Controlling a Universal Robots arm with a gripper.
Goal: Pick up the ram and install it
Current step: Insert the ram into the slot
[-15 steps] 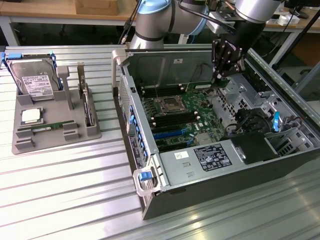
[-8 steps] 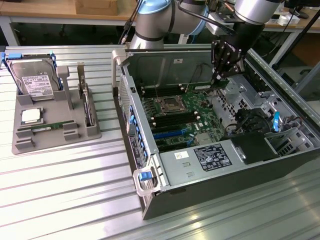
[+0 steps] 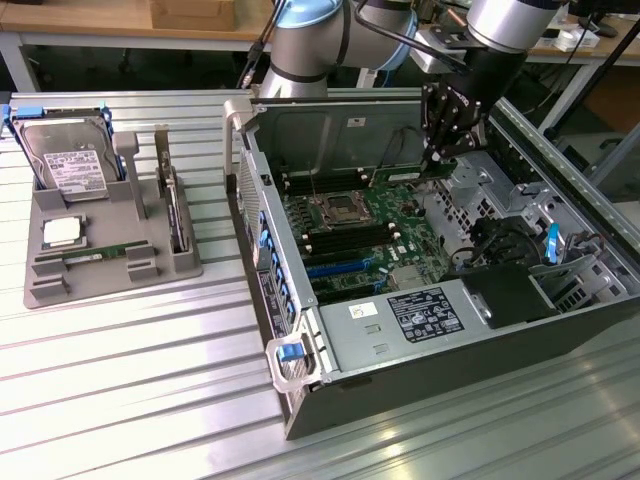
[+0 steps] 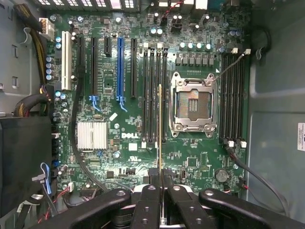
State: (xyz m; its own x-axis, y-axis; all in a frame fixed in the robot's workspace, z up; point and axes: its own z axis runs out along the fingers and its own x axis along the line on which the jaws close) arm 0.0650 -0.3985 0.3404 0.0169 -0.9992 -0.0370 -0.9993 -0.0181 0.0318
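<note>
A ribbed silver metal counter (image 3: 130,390) catches bright streaks of light. Behind it stands a wooden-topped counter (image 3: 90,25) on grey metal legs, bearing a cardboard box (image 3: 190,12).

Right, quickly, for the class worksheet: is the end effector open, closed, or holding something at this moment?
End effector: closed on the ram, held edge-on over the motherboard.

I am looking into a robotics lab or workshop: an open computer case (image 3: 350,345) is lying on a ribbed aluminium table (image 3: 120,380), a robot arm (image 3: 310,40) is hanging over it, its gripper (image 4: 160,177) clamping the ram (image 4: 159,124) above the motherboard (image 4: 119,119), and wooden workbenches (image 3: 90,25) with trailing cables are standing behind.
</note>
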